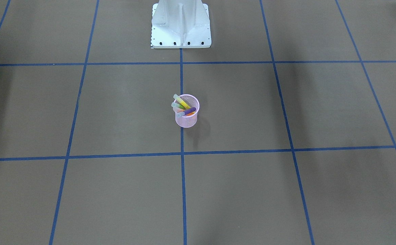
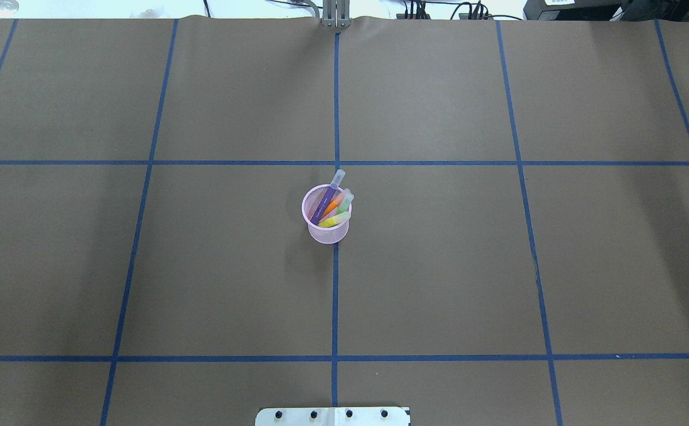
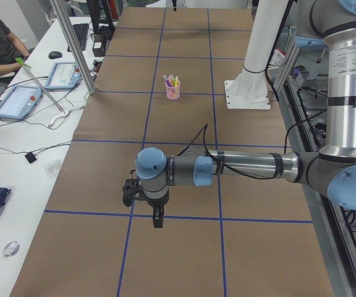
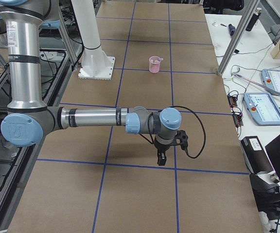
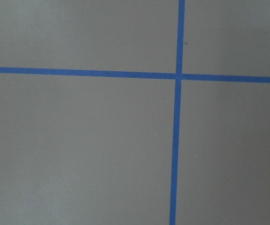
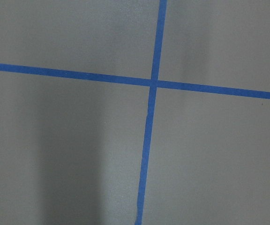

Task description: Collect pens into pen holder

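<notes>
The left gripper (image 3: pixel 157 218) hangs fingers-down near the table's (image 2: pixel 439 266) left end, the right gripper (image 4: pixel 160 159) near its right end; whether either is open or closed I cannot tell. The pen holder (image 2: pixel 325 229) stands upright mid-table, well apart from both and from every edge, its pens (image 2: pixel 328 207) leaning caps-up toward the far edge

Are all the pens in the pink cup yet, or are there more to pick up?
Looks done: the purple pen, orange pen, green pen and yellow pen all lean inside the pen holder. In hand: no pen shows at the left gripper or the right gripper, both far from it. Left: no pen lies on the table in these views.
</notes>
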Robot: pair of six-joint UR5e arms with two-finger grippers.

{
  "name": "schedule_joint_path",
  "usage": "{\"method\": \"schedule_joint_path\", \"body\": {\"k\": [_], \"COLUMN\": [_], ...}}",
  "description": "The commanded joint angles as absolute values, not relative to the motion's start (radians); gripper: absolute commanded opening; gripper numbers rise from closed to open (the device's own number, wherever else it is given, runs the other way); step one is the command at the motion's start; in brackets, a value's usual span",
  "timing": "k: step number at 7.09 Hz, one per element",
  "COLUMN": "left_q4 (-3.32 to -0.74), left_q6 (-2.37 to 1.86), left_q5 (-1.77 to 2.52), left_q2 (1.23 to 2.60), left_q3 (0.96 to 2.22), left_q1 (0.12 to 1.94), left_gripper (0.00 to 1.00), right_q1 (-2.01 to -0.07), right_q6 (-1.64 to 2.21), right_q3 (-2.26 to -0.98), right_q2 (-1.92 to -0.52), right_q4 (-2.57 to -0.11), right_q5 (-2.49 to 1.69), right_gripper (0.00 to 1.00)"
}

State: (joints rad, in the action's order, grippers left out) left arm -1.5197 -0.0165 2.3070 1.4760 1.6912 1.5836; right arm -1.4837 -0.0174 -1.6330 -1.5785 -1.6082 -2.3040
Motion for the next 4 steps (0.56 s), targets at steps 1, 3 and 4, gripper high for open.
{"method": "schedule_joint_path", "body": {"k": [1, 3, 4], "left_q4": [-1.519, -1.52, -1.516], "left_q6": [-0.017, -0.017, -0.017], "left_q5": [2.324, 2.344, 2.342], "left_q2": [1.466, 1.477, 1.492], "left_q3": [1.704, 1.71, 1.715], "left_q1": [1.583, 1.582, 1.582], "left_gripper": [1.0, 1.0, 1.0], "right_q1": [-1.483, -1.483, -1.483], "right_q6": [-0.02, -0.02, -0.02], "right_q3": [-1.635, -1.634, -1.635], "right_q2": [-1.577, -1.577, -1.578], "right_q4": [-1.608, -1.608, -1.608], "right_q5": [-2.304, -2.303, -2.303], "right_gripper": [1.0, 1.0, 1.0]}}
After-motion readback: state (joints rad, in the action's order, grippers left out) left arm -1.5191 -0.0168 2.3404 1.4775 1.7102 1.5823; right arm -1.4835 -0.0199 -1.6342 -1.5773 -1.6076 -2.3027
